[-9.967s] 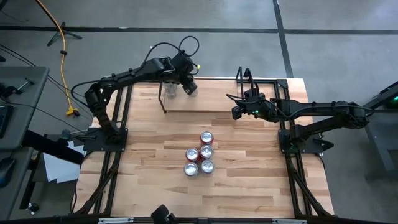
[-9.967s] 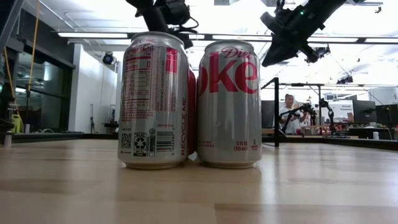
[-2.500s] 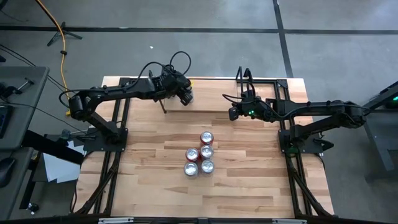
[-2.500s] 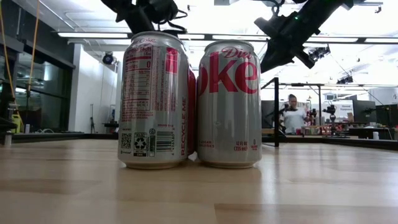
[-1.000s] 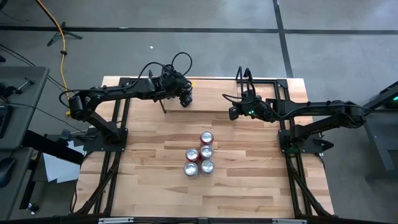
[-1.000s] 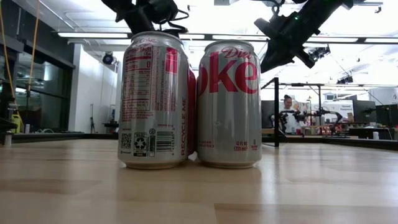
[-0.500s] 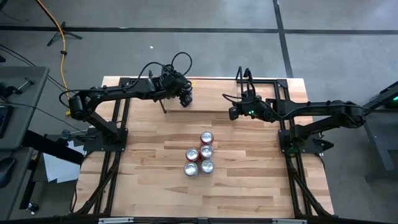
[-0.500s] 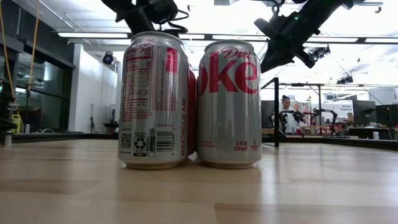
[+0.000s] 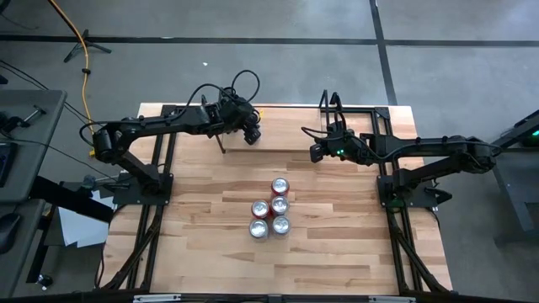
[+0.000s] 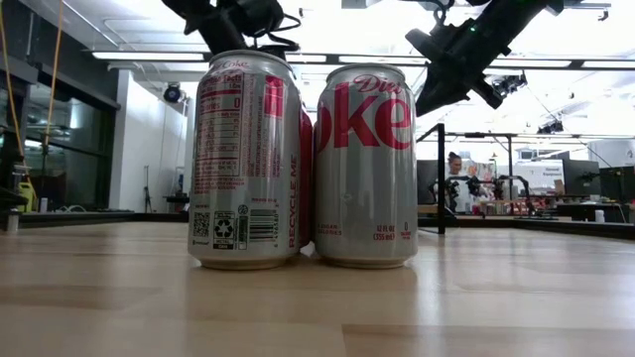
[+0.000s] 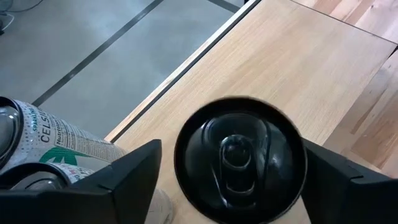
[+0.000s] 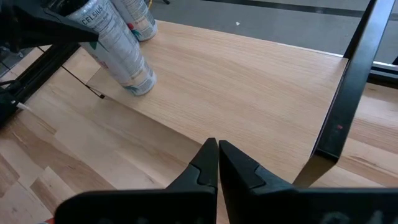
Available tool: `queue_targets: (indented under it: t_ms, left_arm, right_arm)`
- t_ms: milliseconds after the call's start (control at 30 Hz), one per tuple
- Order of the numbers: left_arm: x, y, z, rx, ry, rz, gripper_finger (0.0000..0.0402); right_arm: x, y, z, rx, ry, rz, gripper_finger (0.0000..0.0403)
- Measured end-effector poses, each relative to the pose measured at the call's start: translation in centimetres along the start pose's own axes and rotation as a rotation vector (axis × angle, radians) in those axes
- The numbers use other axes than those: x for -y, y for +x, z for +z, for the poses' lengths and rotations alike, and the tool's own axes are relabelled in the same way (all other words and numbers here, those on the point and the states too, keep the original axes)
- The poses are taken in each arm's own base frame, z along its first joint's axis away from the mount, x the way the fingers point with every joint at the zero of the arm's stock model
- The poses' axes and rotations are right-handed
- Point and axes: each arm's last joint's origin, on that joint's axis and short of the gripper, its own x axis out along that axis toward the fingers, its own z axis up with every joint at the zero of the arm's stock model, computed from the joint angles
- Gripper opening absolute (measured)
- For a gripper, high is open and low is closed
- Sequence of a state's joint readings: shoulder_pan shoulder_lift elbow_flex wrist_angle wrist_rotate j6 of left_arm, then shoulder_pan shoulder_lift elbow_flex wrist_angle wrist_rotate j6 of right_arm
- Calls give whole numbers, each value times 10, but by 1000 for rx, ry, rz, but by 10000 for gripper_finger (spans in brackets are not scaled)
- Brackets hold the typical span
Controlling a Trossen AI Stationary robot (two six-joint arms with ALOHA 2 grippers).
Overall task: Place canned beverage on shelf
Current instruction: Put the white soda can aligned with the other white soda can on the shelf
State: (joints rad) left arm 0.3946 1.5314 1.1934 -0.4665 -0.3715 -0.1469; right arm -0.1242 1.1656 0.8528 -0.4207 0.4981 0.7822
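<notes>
L gripper [image 11: 233,168] | black can [image 11: 241,158] betw fingers, prob not touching

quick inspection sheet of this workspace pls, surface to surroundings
surface: pale wooden tabletop on a black frame
job's things: low pale plank shelf with black rod uprights at the table's far edge; black-topped can standing on it; two white slim Celsius cans also on the shelf; cluster of silver Diet Coke cans and red cans mid-table
clutter: nothing seen
grippers: left gripper over the shelf, open, its fingers either side of the black-topped can; right gripper shut, holding nothing, hovering by the shelf's right end
cables: black cable loops on the left arm; yellow cable on the floor
surroundings: grey floor; a person far behind the table
</notes>
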Motion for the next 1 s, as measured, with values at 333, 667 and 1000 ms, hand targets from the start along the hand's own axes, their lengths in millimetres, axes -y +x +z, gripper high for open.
queue_targets:
  t_ms: [333, 667, 1000]
  left_arm:
    - [0, 0, 3, 33, 36, -8, 321]
    - [-2, -15, 15, 149, 121, -15, 321]
    - [-17, -61, 39, 247, 88, -121, 321]
  right_arm:
    - [0, 0, 0, 0, 3, 0, 0]
    - [0, 0, 0, 0, -5, 0, 0]
    - [0, 0, 0, 0, -5, 0, 0]
